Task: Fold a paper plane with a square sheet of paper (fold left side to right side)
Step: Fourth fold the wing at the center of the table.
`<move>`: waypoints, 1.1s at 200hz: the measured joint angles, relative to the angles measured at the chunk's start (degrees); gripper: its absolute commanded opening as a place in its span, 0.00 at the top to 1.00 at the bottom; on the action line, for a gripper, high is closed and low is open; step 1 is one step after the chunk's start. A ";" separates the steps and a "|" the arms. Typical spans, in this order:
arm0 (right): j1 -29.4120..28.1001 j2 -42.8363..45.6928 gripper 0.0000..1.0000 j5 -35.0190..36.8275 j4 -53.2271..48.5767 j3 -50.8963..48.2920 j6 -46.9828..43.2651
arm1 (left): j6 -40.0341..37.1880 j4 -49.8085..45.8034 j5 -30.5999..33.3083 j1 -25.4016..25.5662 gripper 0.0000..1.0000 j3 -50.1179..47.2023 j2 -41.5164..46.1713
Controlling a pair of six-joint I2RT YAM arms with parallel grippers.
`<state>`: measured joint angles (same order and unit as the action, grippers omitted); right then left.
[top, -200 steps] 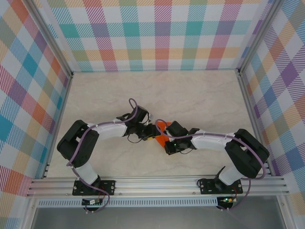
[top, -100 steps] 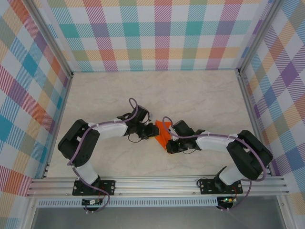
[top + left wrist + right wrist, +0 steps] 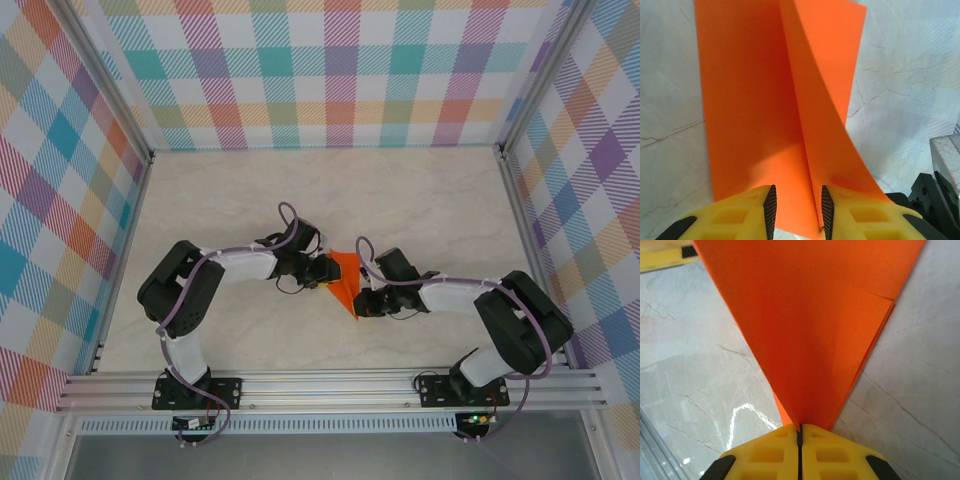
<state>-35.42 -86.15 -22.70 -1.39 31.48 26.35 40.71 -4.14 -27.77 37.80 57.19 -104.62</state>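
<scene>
On the surface (image 3: 420, 200), the right end effector (image 3: 800, 431) is clamping a corner of the paper (image 3: 346, 277); the left end effector (image 3: 796, 206), jaws apart, is straddling its crease.

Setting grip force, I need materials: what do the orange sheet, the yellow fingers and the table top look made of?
Orange sheet: thin matte paper; it holds sharp creases and one flap curls up. Yellow fingers: probably moulded or printed plastic, with cut-out pockets; their black ribbed pads look rubbery. Table top: glossy, marble-veined, mirrors the light; stone or laminate, unclear.
</scene>
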 measured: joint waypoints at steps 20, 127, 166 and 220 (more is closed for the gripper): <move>0.81 -0.85 0.93 -1.70 0.83 0.00 0.00 | 0.00 0.07 -0.28 0.00 0.67 0.20 -0.66; 2.49 -3.19 0.93 -6.12 3.30 0.00 0.20 | 0.20 0.33 -1.16 0.00 0.67 2.34 -2.38; 2.82 -3.58 0.92 -6.82 3.58 0.00 0.20 | 0.20 1.03 -1.14 0.00 0.66 2.34 -3.82; 3.85 -4.68 0.91 -9.14 4.26 0.11 0.20 | 0.20 1.42 -1.18 0.00 0.66 2.34 -4.26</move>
<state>-31.57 -90.83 -31.83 2.87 31.59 26.55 40.91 -2.72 -28.95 37.80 59.53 -108.88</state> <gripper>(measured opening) 0.087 0.342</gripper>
